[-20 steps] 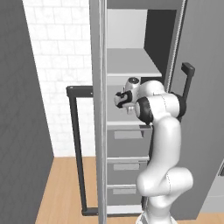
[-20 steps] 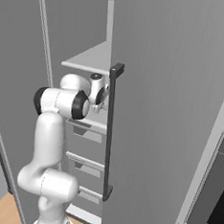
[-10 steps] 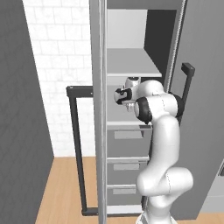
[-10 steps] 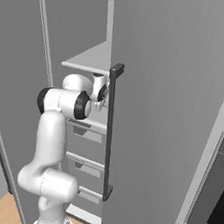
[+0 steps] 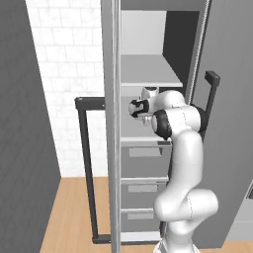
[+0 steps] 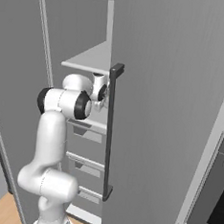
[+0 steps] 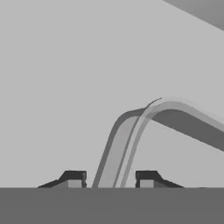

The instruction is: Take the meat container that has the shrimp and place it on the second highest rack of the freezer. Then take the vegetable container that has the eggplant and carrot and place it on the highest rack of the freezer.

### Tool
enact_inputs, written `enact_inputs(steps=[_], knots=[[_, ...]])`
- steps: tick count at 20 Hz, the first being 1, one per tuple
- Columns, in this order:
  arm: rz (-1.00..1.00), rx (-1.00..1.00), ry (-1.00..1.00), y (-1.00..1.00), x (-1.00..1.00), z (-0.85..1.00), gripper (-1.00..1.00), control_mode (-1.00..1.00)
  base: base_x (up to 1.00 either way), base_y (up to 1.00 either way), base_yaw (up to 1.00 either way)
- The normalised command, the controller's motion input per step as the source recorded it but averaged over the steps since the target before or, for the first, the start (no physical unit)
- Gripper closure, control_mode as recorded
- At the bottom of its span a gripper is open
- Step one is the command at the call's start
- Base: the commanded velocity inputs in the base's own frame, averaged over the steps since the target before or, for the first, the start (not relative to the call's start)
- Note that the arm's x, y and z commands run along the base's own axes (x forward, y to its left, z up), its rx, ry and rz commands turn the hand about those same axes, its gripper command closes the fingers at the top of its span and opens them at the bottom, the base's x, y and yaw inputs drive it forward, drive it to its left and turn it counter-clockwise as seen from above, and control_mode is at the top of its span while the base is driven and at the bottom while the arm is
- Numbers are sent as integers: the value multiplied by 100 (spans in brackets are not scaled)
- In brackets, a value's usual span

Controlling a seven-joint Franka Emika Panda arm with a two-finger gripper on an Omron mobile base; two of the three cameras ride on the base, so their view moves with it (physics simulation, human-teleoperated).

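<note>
So the freezer [image 5: 148,74] stands open, door with its black bar handle [image 5: 85,168] swung out to the left. The gripper [image 7: 110,180] sits inside at shelf height, fingers parted around a grey container rim [image 7: 131,127] (loosely, gaps either side, not clamped).

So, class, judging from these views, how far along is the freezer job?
Done: tall grey freezer stands open. In hand: claw inside a shelf bay, its tips straddling a curved grey container rim, seemingly not pinching. Left: contents unseen, so both placements are unconfirmed.
</note>
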Motion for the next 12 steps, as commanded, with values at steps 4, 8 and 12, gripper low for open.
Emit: enact_inputs(steps=[4, 8, 12], knots=[[0, 0, 0, 0, 0, 0, -100, -100, 0, 0, 0], [0, 0, -8, 0, -48, -8, -100, -100, 0, 0, 0], [0, 0, -21, 0, -45, -24, -100, -100, 0, 0, 0]])
